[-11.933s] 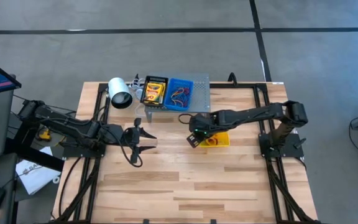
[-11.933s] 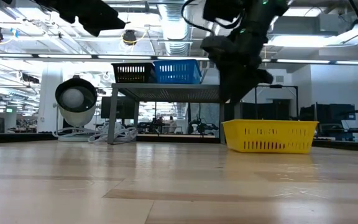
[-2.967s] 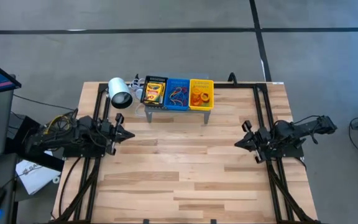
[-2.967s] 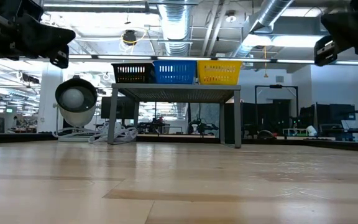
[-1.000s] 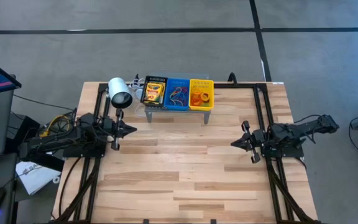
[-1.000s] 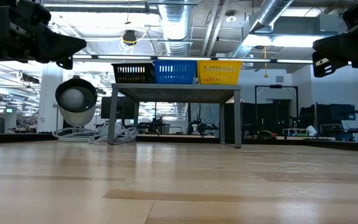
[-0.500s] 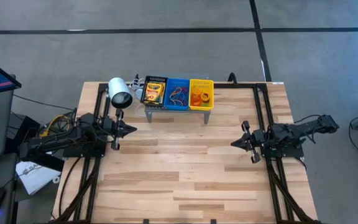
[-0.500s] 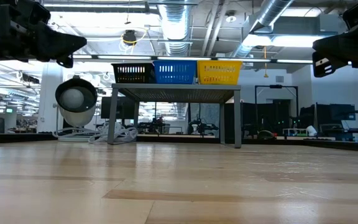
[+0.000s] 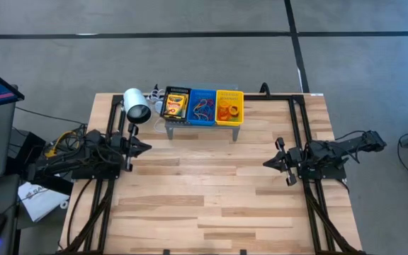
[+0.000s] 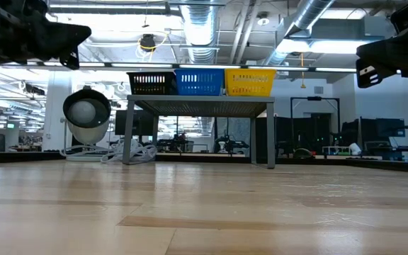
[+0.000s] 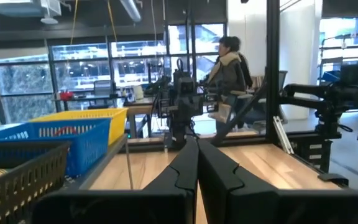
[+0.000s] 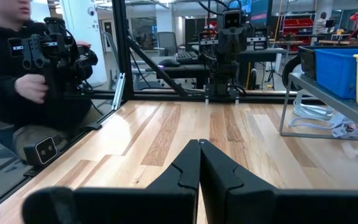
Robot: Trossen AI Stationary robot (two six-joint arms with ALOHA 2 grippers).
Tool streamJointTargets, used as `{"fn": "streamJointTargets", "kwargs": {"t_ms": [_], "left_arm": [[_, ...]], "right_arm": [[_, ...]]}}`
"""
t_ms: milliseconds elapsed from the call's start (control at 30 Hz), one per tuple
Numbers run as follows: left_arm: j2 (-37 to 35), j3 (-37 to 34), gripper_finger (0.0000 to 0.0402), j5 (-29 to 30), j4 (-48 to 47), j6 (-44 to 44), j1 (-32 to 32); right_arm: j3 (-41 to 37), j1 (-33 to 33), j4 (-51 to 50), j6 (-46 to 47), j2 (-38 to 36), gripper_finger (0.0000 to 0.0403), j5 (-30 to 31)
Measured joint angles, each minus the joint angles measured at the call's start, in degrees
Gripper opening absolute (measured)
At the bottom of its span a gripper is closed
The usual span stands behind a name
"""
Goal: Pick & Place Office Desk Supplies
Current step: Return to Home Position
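Nearest, the left hand [image 9: 137, 147] and right hand [image 9: 275, 161] are shown closed and empty at opposite counter [image 9: 211, 205] sides. Farther back, on the shelf [image 10: 200, 105], the crayon pack [image 9: 175, 106], mixed band loops [image 9: 204, 108] and orange loops [image 9: 227, 111] are seen in the black bin [image 10: 151, 83], blue bin [image 10: 199, 81] and yellow bin [image 10: 250, 82].

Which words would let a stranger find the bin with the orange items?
At the far edge of the wooden table stands a grey metal shelf with three bins in a row on top. Take the yellow bin at the end nearer the right arm; its neighbour is the blue bin, and the black bin is farthest from it.
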State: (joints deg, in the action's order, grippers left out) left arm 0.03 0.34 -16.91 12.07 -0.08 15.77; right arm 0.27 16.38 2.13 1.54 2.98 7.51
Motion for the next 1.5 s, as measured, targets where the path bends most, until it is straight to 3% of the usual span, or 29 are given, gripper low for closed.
{"fn": "streamJointTargets", "kwargs": {"t_ms": [1500], "left_arm": [[0.1,0.0,0.0001,0.0,0.8,0.0,0.0]], "right_arm": [[0.0,0.0,0.0,0.0,0.0,0.0,0.0]]}}
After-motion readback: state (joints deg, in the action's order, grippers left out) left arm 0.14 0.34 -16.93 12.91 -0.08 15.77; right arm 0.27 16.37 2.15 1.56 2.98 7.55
